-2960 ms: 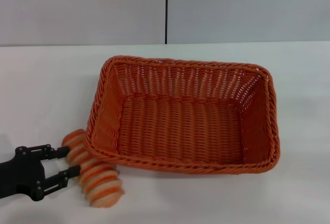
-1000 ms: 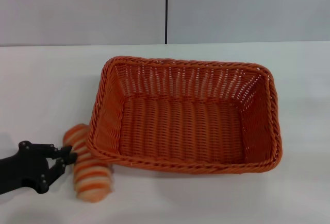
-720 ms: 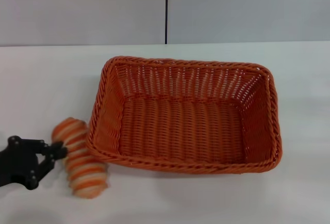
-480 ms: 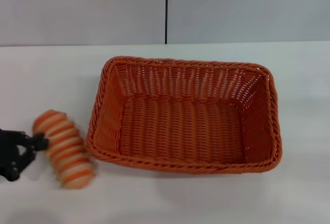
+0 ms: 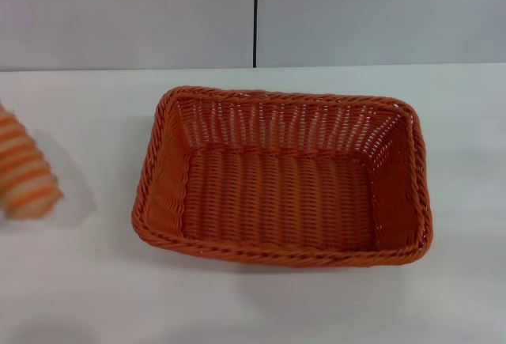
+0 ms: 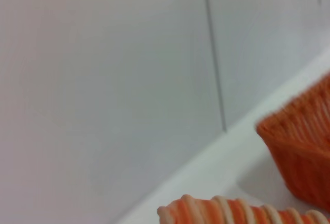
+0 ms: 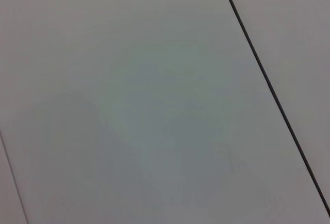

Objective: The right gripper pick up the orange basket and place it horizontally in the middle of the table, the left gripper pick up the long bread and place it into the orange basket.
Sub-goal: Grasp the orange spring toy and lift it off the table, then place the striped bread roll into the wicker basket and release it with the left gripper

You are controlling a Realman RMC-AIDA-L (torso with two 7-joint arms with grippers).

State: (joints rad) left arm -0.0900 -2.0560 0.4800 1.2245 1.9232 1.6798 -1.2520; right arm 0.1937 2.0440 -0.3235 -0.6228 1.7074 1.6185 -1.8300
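While the long bread [image 5: 24, 172] is hanging clear of the table [image 5: 261, 304] in the head view, well to the left of the orange basket [image 5: 281, 176], its long axis is slanting toward the viewer and the basket is standing empty, its long side across. From the left wrist the bread [image 6: 242, 211] is showing near the basket's corner [image 6: 304, 152]; the left gripper is holding it. The right wrist is seeing only grey wall [image 7: 154, 105].
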